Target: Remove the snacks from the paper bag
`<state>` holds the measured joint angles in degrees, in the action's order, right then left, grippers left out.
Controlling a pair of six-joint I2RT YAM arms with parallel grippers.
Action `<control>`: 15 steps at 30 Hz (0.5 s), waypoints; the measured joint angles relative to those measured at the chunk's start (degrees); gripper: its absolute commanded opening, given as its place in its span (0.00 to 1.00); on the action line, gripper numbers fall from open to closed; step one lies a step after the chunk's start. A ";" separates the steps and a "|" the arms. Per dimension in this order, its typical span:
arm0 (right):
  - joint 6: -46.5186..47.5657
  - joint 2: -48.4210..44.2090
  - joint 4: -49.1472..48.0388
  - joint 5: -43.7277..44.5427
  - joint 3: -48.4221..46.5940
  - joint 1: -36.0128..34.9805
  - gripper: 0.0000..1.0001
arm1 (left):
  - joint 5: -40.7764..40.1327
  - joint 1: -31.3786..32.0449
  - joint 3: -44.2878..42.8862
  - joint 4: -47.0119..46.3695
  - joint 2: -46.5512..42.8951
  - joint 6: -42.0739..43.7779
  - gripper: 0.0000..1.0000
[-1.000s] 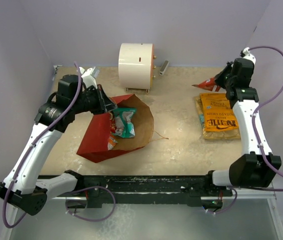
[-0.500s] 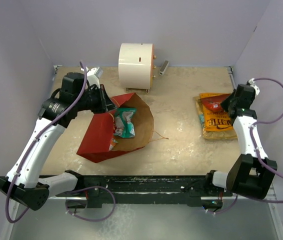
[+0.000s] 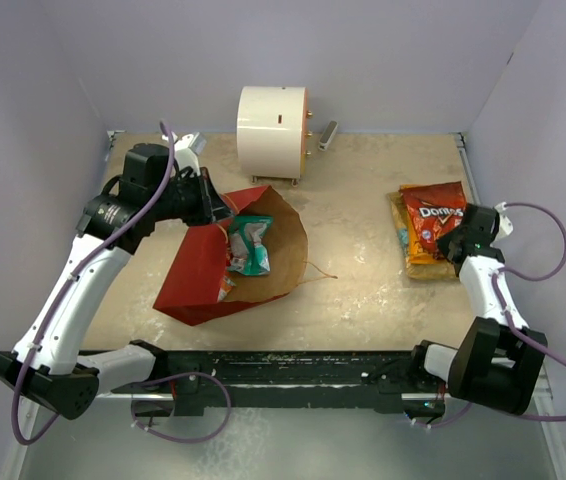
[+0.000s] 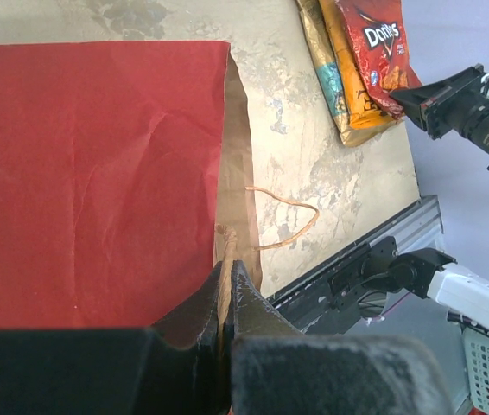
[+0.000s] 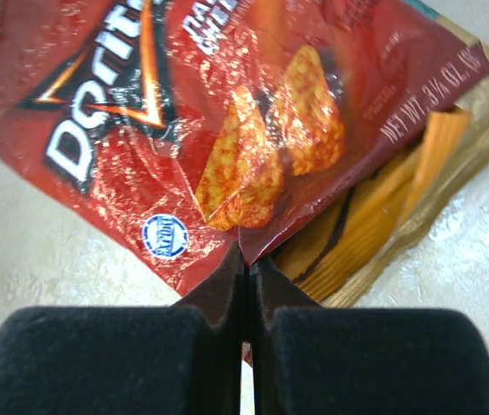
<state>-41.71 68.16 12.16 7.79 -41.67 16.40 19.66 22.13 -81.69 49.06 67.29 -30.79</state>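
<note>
Red foil chip bag [image 3: 433, 205], well right of the red paper carrier bag [image 3: 188, 278], is pinched by shut right jaws; left jaws clamp the carrier's cord handle. Next: release, fetch the small teal packet [image 3: 251, 245].

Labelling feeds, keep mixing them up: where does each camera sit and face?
Top external: above and behind the arm bases, looking down on the table; both arms whole, left fingers at the paper bag, right fingers at the red chips.
Left wrist: on that wrist, looking along its shut fingers, over the paper bag's rim, towards the right arm.
Right wrist: on that wrist, looking down past its shut fingers at the red chips on the orange chips.
Shared: red chips, in all three.
</note>
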 measured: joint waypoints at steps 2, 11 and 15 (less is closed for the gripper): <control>-1.29 0.00 0.20 0.44 1.01 0.55 0.00 | 0.11 0.00 0.00 0.00 0.13 -0.02 0.00; -4.35 0.09 2.54 1.60 1.81 1.66 0.22 | 0.35 -0.04 -0.26 -0.02 0.76 0.00 0.00; -5.03 -0.90 5.57 1.73 1.86 1.66 0.50 | 0.55 -0.31 -0.28 -0.02 1.01 0.00 0.00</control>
<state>-46.74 67.26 17.74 9.52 -39.81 18.06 20.21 21.82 -81.97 49.04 68.29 -30.79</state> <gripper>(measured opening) 0.285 0.003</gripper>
